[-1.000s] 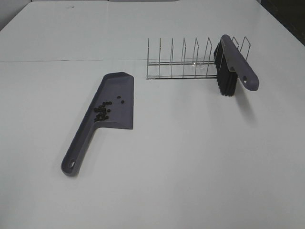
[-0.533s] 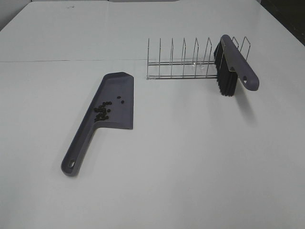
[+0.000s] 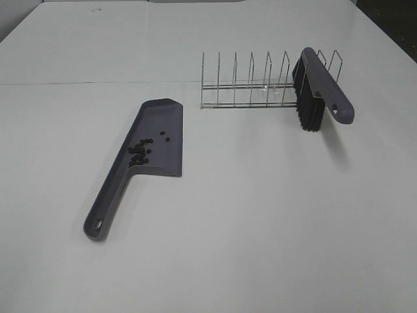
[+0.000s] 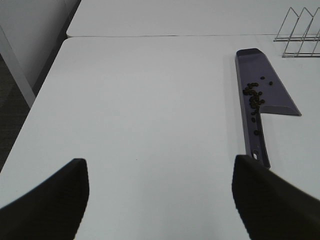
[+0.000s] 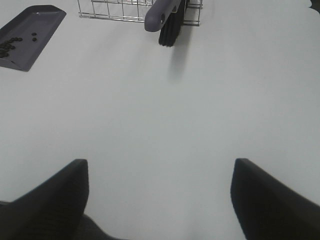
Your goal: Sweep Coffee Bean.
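The coffee beans (image 3: 139, 151) lie in a small heap inside the grey-purple dustpan (image 3: 159, 124), which lies flat on the white table, handle toward the front left. They also show in the left wrist view (image 4: 254, 100) and the right wrist view (image 5: 7, 45). The brush (image 3: 316, 91), grey-purple with black bristles, rests in the wire rack (image 3: 254, 88) at the back right. My left gripper (image 4: 160, 200) is open and empty, well back from the dustpan (image 4: 265, 95). My right gripper (image 5: 160, 200) is open and empty, well back from the brush (image 5: 167, 17). Neither gripper shows in the exterior view.
The wire rack has several upright dividers and stands beyond the dustpan. The table's left edge (image 4: 30, 115) shows in the left wrist view, with dark floor beyond it. A seam (image 3: 98, 83) runs across the table at the back.
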